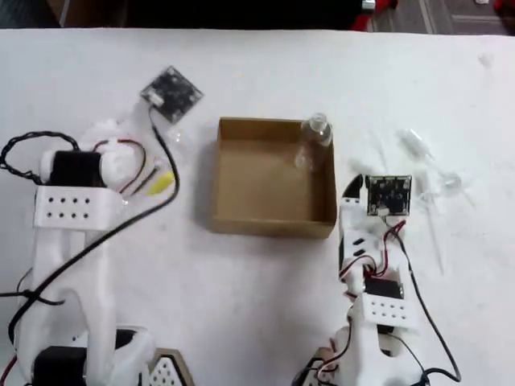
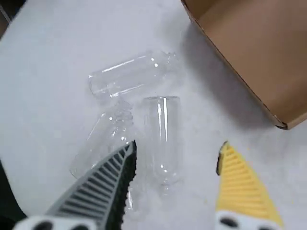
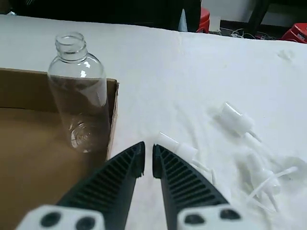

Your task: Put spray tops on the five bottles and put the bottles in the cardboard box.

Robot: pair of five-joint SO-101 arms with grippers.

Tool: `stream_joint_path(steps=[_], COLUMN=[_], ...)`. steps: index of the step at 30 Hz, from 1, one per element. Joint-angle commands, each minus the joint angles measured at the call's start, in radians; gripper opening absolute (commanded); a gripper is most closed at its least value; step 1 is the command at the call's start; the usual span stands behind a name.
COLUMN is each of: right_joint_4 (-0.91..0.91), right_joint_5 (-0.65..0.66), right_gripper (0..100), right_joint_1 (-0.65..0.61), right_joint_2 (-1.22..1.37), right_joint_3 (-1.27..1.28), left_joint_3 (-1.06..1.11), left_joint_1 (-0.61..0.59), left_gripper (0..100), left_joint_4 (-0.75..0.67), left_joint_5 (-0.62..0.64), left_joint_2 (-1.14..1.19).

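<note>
Ribbed black fingers of the right gripper (image 3: 148,158) sit almost pinched together, gripping nothing, just outside the cardboard box (image 3: 29,81). One clear round bottle (image 3: 79,96) stands upright and capless in the box's corner. White spray tops (image 3: 235,117) with thin tubes lie scattered beside the box. On the box's opposite side, the left gripper (image 2: 179,146), spread wide, hovers over four clear bottles (image 2: 129,76) lying on the white table (image 2: 48,57).

A white table (image 1: 265,72) stands before a dark room (image 3: 96,9), red items (image 3: 207,19) beyond its far edge.
</note>
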Motion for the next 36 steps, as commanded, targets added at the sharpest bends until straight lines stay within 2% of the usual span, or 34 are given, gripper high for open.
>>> stream_joint_path(steps=[1, 6, 10, 13, 20, 24, 29, 36], right_joint_4=[-0.022, -0.022, -0.022, -0.022, -0.021, -0.022, -0.025, -0.025], right_joint_5=[0.023, 0.025, 0.025, 0.025, 0.025, 0.025, 0.025, 0.025], right_gripper=[1.7, 1.9, 1.9, 1.9, 1.9, 2.1, 2.1, 2.1], right_joint_1=[-0.012, -0.012, -0.012, -0.012, -0.012, -0.012, -0.012, -0.013], right_joint_2=[0.004, 0.004, 0.004, 0.004, 0.004, 0.004, 0.004, 0.004], right_joint_3=[-0.032, -0.032, -0.032, -0.032, -0.032, -0.032, -0.032, -0.032], left_joint_3=[0.044, 0.137, 0.044, -0.147, -0.81, -1.119, -1.375, -1.626], left_joint_1=[0.001, -0.102, -0.211, -0.237, -0.2, -0.206, -0.197, -0.211], left_gripper=[25, 25, 25, 25, 25, 25, 25, 25], left_joint_4=[-0.157, -0.368, -0.368, -0.245, 0.147, 0.264, 0.423, 0.499], left_joint_5=[-0.064, -0.069, -0.061, -0.034, 0.178, 0.25, 0.206, 0.172], left_joint_2=[-0.035, -0.024, 0.116, 0.314, 0.826, 1.036, 1.224, 1.4])
